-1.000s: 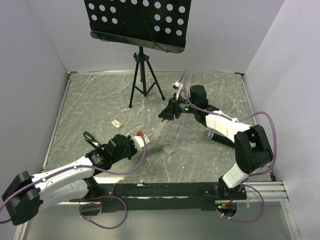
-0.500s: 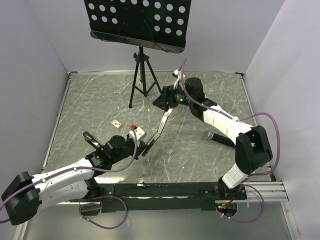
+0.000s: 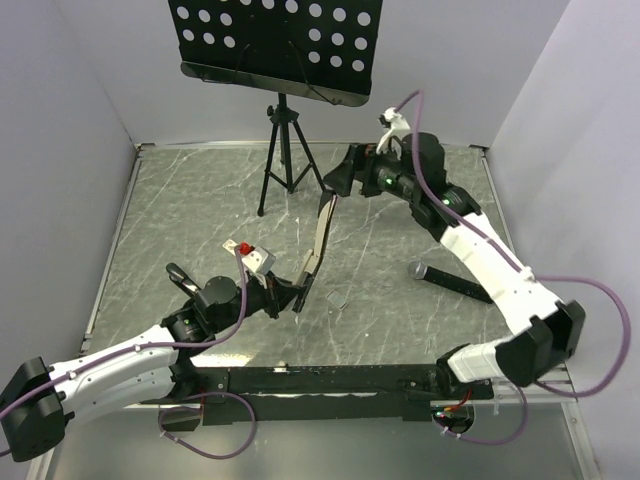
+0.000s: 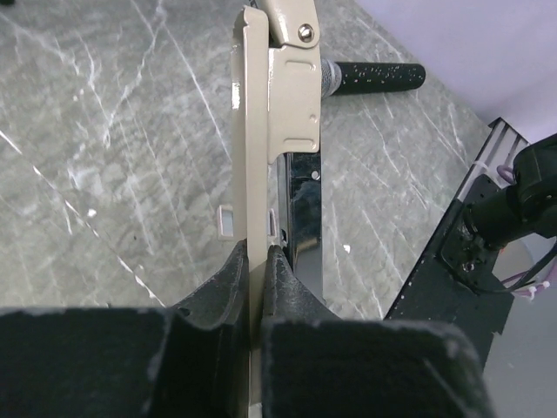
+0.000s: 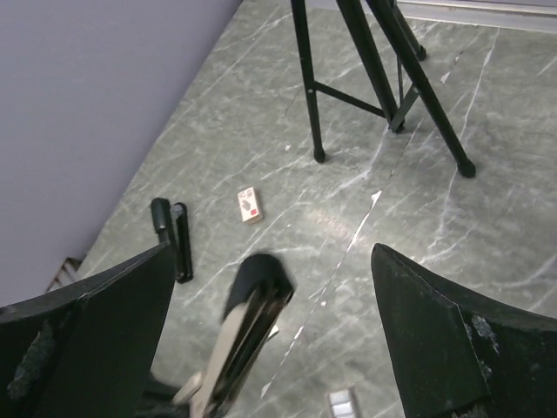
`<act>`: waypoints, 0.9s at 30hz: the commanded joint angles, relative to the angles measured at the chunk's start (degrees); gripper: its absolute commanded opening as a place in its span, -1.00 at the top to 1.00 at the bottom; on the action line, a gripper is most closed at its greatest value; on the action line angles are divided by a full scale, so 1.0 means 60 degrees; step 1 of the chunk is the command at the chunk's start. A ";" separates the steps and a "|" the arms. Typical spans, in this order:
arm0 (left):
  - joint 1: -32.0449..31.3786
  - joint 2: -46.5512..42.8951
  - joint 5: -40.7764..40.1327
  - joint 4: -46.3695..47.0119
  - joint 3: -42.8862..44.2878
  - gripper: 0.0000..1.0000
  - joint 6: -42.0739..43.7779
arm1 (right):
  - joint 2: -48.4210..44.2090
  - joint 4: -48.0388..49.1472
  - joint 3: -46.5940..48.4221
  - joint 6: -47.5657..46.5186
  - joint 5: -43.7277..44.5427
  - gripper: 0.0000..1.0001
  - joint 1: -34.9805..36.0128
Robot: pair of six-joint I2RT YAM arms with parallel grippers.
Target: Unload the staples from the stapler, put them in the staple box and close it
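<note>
The stapler [image 3: 318, 245] is a slim beige metal arm hinged to a black part. It stands tilted over the middle of the table. My left gripper [image 3: 292, 293] is shut on its lower end, and the left wrist view shows the beige arm [image 4: 261, 139] pinched between the fingers [image 4: 228, 283] of that gripper [image 4: 257, 258]. My right gripper [image 3: 340, 183] hovers open just above and behind the stapler's upper end [image 5: 257, 283], touching nothing, with its gap [image 5: 271, 252] wide. The staples [image 3: 338, 298] lie as a tiny pale block on the table beside the stapler, also seen as the staples [image 5: 344, 403] below the right gripper.
A black tripod [image 3: 285, 165] of a music stand stands at the back, its legs [image 5: 383, 70] near the right gripper. A black cylinder [image 3: 440, 278] lies at right. A small card box [image 3: 234, 247] and a black two-bar tool [image 3: 180, 277] lie at left. The arms' rail [image 3: 330, 380] runs along the near edge.
My right gripper has opened, let go of the stapler's upper end and drawn back and up. My left gripper has carried the stapler's lower end a little to the right.
</note>
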 commanded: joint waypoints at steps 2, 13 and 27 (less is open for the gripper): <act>-0.0015 -0.0065 -0.0228 0.0574 0.0527 0.98 -0.1025 | -0.1696 -0.0113 -0.0762 0.0957 -0.0010 -0.99 0.0153; -0.0015 0.0609 0.0007 0.1014 0.1391 0.98 -0.3589 | -0.3191 0.0768 -0.3825 0.2935 0.0619 -0.73 0.1836; -0.0030 0.0433 -0.0008 0.1438 0.1319 0.98 -0.3955 | -0.2608 0.1281 -0.4487 0.3741 0.0914 -0.25 0.2278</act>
